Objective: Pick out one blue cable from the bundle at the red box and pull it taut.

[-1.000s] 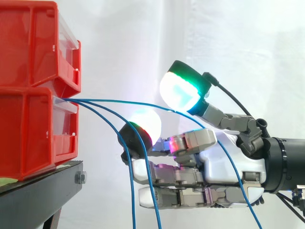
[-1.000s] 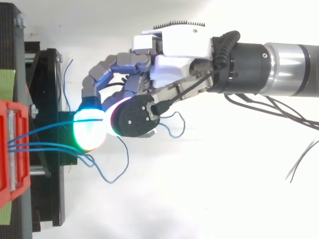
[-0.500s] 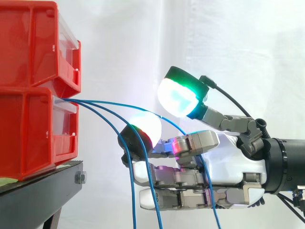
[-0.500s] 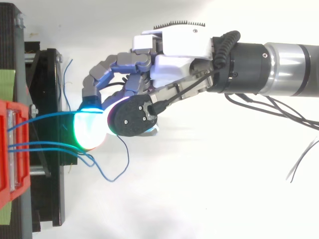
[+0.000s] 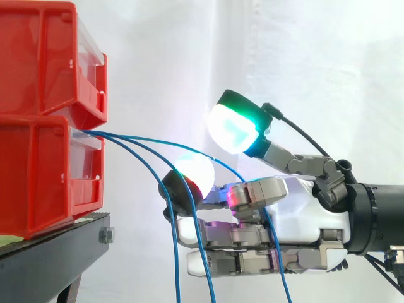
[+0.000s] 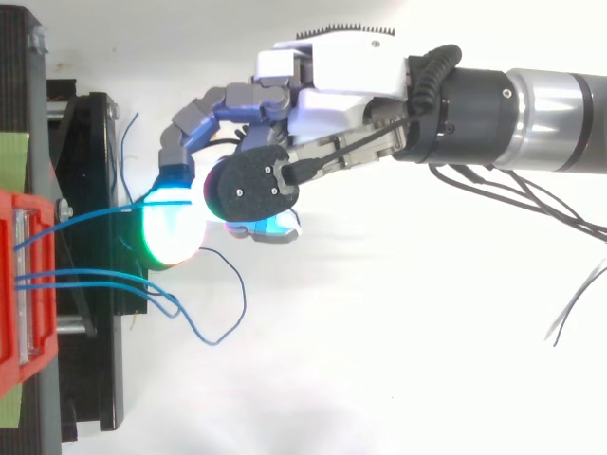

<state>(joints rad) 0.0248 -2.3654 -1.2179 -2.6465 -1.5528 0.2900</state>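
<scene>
Three blue cables [image 5: 104, 134] are seen leaving the front of the lower red bin [image 5: 38, 183]. This bin is stacked beneath an upper red bin [image 5: 44, 57] on the black stand [image 5: 57, 252], before the white curtain [image 5: 315, 57]. The hand [image 5: 303, 211] is brought in from the right, its palm held level and its fingers extended toward the bins. It is held spread. The thumb pad [image 5: 235, 128], lit green and white, is raised well above a white-glowing finger pad [image 5: 194, 172], and a clear gap is left between them. The uppermost cable [image 5: 164, 141] is led through that gap, just over the finger pad, then drops slack in front of the palm. Nothing is pinched, and whether this cable touches the pad cannot be told. The other two cables [image 5: 177, 278] are hung down steeply between the bins and the hand. From above, a slack loop [image 6: 228, 318] is seen beside the stand.
</scene>
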